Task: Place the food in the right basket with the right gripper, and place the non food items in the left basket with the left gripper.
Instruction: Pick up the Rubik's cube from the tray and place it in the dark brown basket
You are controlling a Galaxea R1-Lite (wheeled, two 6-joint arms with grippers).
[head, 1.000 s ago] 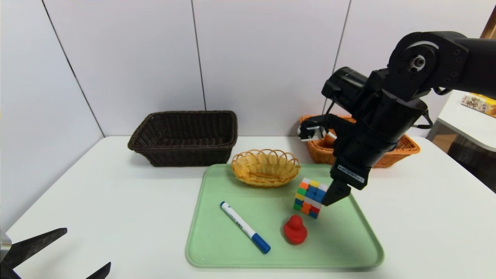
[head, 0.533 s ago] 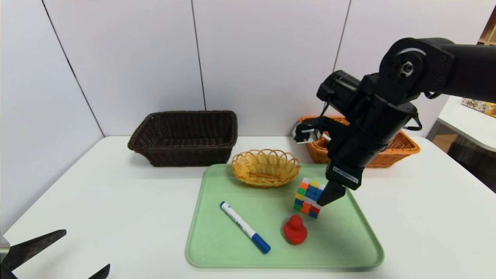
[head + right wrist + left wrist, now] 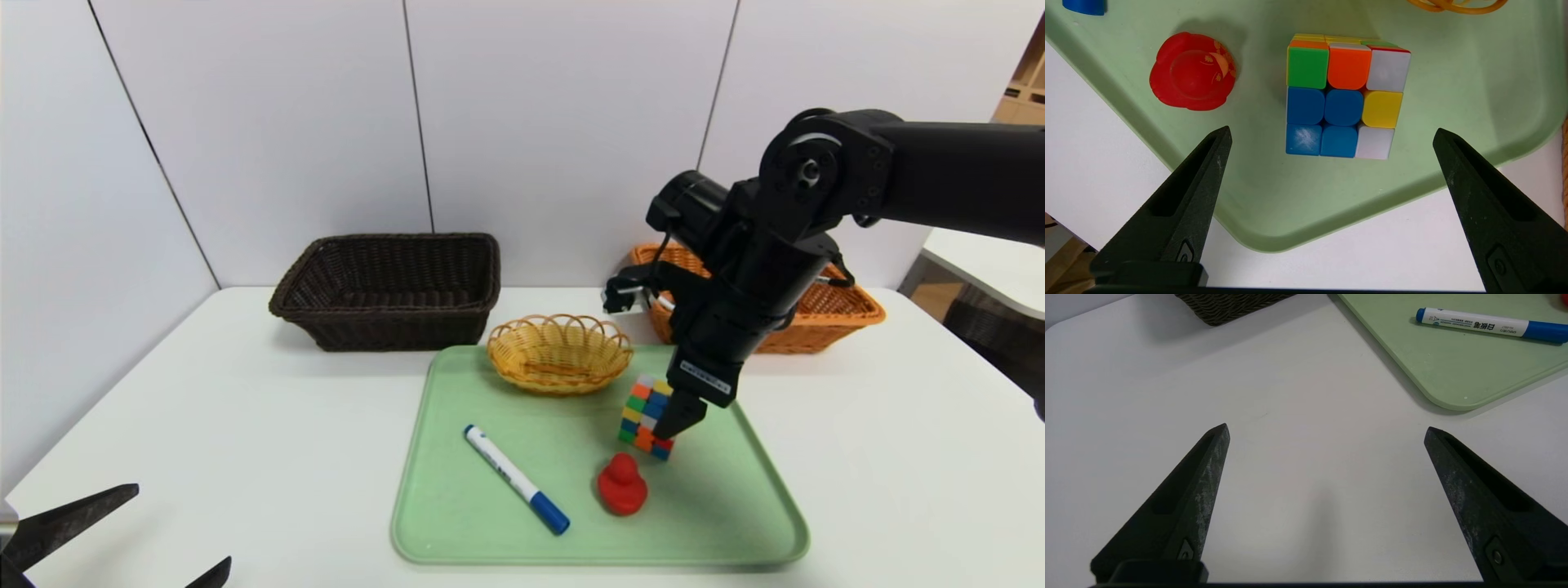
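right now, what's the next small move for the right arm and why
Probably lower the right tool straight down: it hangs open above the cube, which stands centred under it on the green tray, not yet gripped. The left tool is parked open over bare table.

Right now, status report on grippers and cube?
Right gripper open above cube. Left gripper open, parked, over table. Nothing between.
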